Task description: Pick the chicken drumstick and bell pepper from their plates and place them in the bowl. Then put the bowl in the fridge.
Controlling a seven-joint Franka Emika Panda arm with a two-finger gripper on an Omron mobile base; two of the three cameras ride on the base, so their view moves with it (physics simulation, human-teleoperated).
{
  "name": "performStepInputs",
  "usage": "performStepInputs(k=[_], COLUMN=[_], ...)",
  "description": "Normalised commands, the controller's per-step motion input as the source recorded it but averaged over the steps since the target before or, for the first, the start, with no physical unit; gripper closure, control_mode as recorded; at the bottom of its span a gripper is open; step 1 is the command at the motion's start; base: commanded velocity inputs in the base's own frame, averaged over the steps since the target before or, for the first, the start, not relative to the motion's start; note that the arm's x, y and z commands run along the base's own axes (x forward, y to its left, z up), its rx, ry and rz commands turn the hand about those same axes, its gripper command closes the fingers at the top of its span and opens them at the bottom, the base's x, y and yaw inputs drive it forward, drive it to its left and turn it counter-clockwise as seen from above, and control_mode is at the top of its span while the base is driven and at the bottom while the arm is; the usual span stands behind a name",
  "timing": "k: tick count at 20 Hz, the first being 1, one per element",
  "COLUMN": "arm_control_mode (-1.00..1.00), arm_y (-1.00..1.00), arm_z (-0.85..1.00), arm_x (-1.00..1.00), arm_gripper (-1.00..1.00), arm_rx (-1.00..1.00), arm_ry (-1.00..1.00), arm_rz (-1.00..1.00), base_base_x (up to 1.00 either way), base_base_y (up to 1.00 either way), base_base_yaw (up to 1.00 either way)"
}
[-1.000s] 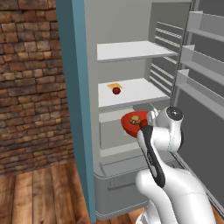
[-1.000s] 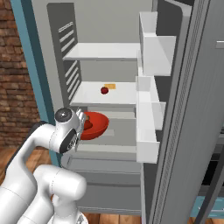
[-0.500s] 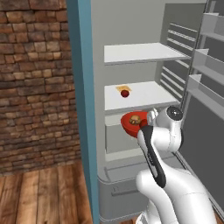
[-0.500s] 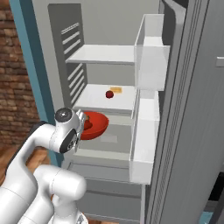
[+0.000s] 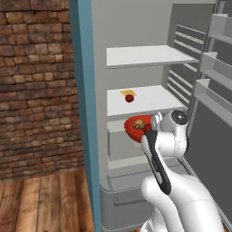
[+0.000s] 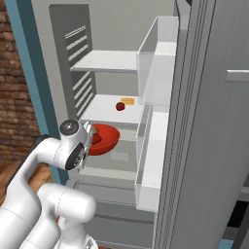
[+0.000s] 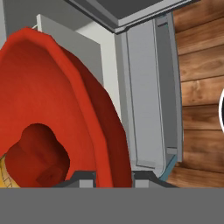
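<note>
Bowl (image 5: 135, 128) is up at the open fridge (image 5: 84, 113), red and glossy, carried in the gripper (image 7: 113, 178). Your jaws are narrow, pinched on the bowl's rim: hand view shows the red wall running down right between the two dark tips.

Where it sits: left base view puts the bowl at the front edge of the shelf level below the middle shelf (image 5: 145, 100), just ahead of the wrist. Right base view has it (image 6: 104, 138) inside the fridge opening, beside the wrist, over the lower grey compartment. Can't tell if its base touches anything or hangs clear.

Contents: chicken drumstick (image 5: 139, 123) shows as a golden-brown lump inside the bowl in left base view; bell pepper (image 5: 147, 128) next to it, red, partly behind the wrist. Hand view, close up: dark red rounded shape low in the bowl is the pepper (image 7: 37, 155), w/ a yellowish bit at the far left edge, too cropped to name.

Other stuff: small red round item (image 5: 129, 98) w/ a yellow-orange slip (image 5: 128, 93) just behind it on the middle shelf, well apart from the bowl. Fridge door (image 6: 214, 126) stands open on the right, white racks (image 6: 153, 160) facing in. Brick wall (image 5: 36, 86) left of the fridge, wood floor (image 5: 45, 204) below.
</note>
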Motion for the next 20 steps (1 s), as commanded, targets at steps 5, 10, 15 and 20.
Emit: performStepInputs(k=[5, 10, 15, 20], arm_control_mode=[1.00, -1.00, -1.00, -1.00], arm_y=[0.00, 0.00, 0.00, -0.03], arm_z=[0.00, 0.00, 0.00, 0.16], arm_x=[0.00, 0.00, 0.00, -0.22], arm_gripper=[1.00, 1.00, 1.00, 1.00], arm_rx=[0.00, 0.00, 0.00, 0.02], arm_ry=[0.00, 0.00, 0.00, -0.04], arm_rz=[0.00, 0.00, 0.00, -0.07], base_base_x=[0.00, 0.00, 0.00, 0.00], base_base_y=[0.00, 0.00, 0.00, 0.00], base_base_yaw=[0.00, 0.00, 0.00, 0.00])
